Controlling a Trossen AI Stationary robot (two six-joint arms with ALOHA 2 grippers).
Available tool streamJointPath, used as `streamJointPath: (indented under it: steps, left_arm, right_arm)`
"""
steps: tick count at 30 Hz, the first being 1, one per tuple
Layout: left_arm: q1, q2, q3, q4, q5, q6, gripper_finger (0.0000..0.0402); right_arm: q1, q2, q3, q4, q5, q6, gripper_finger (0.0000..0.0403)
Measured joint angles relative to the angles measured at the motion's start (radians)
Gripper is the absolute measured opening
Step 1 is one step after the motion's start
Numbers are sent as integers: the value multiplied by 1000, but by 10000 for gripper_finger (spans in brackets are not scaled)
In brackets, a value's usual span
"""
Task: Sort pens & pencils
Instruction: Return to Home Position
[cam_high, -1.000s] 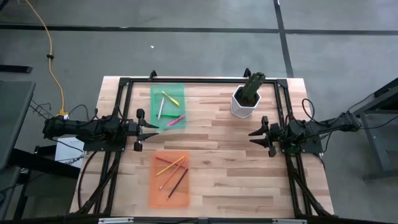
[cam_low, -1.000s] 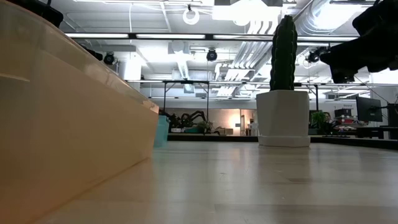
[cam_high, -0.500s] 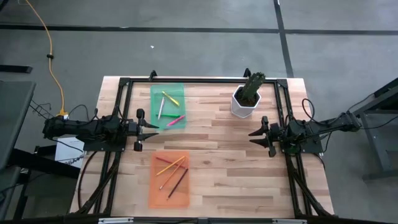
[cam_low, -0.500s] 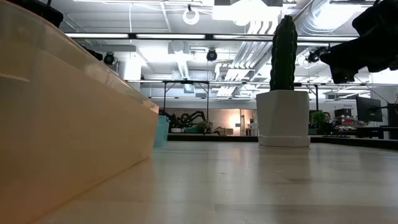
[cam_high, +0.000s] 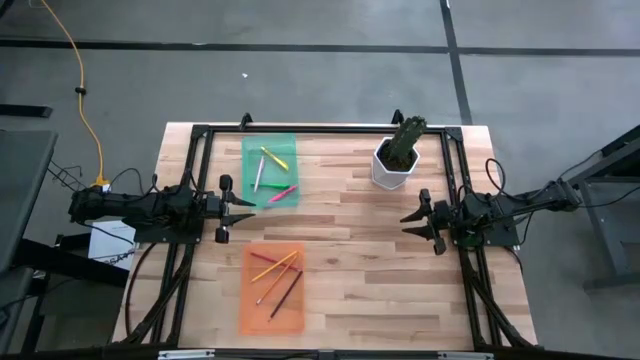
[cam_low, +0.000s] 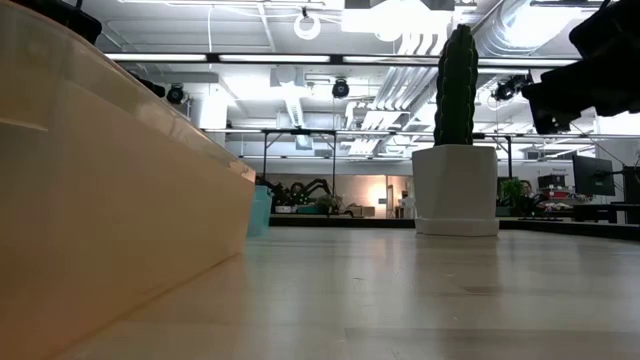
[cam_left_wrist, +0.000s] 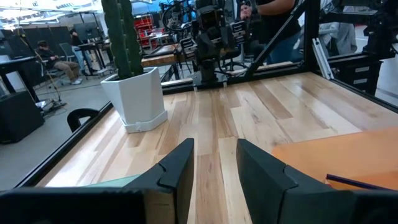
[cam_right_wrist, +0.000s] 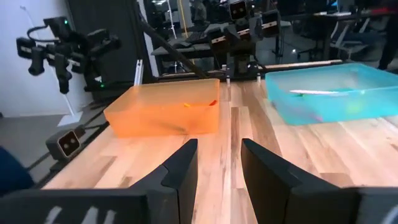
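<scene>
Sorting table seen from above. The pens (cam_high: 273, 159), short thick sticks of which a yellow, a whitish and a magenta one can be told apart, lie loosely crossed inside the translucent green bin (cam_high: 250, 150). The pencils (cam_high: 275, 266), thinner and longer, in yellow-orange, orange, red and a dark tone, lie fanned inside the orange bin (cam_high: 255, 320). The left gripper (cam_high: 248, 209) is held level above the table (cam_high: 360, 290), its arm drawn back over the table's side edge and its fingers pointing toward the centre. The green bin sits just off its fingertips on the far-edge side, the orange bin just off them on the near-edge side. Its fingers stand a narrow gap apart and hold nothing. The right gripper (cam_high: 405, 222) faces it from well across the table in a mirrored pose, fingers likewise slightly parted and empty. The potted cactus (cam_high: 397, 155) stands near this gripper, on its far-edge side.
</scene>
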Motion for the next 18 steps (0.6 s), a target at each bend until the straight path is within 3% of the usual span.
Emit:
streamJointPath:
  steps: [18]
  left_arm:
    - [0,0,0,0,0,0,108]
  right_arm:
    - [0,0,0,0,0,31,114]
